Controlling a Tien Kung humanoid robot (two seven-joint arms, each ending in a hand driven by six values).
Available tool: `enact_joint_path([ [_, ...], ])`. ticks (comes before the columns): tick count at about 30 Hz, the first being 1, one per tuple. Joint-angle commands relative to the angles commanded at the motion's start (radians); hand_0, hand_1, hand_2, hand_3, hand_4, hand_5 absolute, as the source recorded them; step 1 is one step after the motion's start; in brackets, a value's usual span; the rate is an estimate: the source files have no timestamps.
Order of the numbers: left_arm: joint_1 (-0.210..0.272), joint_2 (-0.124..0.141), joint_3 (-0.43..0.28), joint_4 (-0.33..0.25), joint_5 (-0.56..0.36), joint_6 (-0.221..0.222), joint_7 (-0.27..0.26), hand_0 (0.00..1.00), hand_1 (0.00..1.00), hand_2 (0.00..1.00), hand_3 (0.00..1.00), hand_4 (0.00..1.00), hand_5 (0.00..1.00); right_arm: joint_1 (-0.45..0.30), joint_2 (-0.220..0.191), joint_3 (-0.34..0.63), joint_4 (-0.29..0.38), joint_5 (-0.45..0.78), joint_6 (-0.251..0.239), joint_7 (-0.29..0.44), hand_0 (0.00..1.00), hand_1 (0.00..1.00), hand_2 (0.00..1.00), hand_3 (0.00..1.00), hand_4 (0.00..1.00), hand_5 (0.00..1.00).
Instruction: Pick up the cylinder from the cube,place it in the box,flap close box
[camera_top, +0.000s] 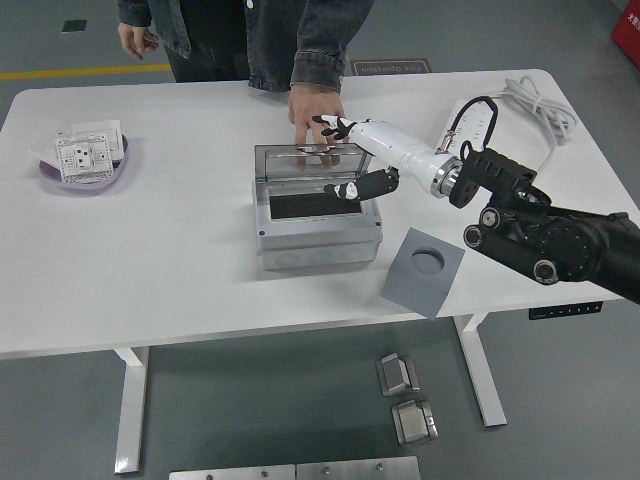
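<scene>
The grey box (318, 232) stands mid-table with a dark inside (305, 205). Its clear lid (300, 163) is hinged at the back and leans forward over the opening. My right hand (338, 156), white with black fingertips, is spread across the lid's right part, with the thumb (345, 188) in front and the fingers (330, 124) at the top edge. It holds nothing. The grey cube (425, 270) sits right of the box and its round hole is empty. I cannot see the cylinder. My left hand is out of view.
A person stands at the far side with one hand (315, 105) on the table just behind the lid. A purple dish (60, 175) with a white socket plate sits far left. A white cable (530, 100) lies back right.
</scene>
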Motion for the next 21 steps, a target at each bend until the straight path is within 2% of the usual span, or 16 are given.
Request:
enact_joint_path([
  [8,0.004,-0.003,-0.001,0.001,-0.005,0.0,-0.001,0.64,0.662,0.551,0.581,0.546,0.224,-0.088,-0.062,0.041,0.16,-0.01,-0.026,-0.009,0.883,0.8,0.861,0.998,0.771,0.375],
  [15,0.008,-0.008,-0.007,0.001,0.0,0.001,0.001,0.64,0.663,0.551,0.581,0.547,0.226,-0.156,-0.075,0.059,0.188,0.004,-0.039,-0.003,0.876,0.798,0.863,0.998,0.769,0.387],
  [21,0.007,-0.009,-0.004,0.001,-0.002,0.001,-0.001,0.64,0.663,0.551,0.581,0.548,0.226,-0.156,-0.088,0.088,0.209,-0.034,-0.042,-0.012,0.869,0.795,0.865,0.998,0.761,0.41],
])
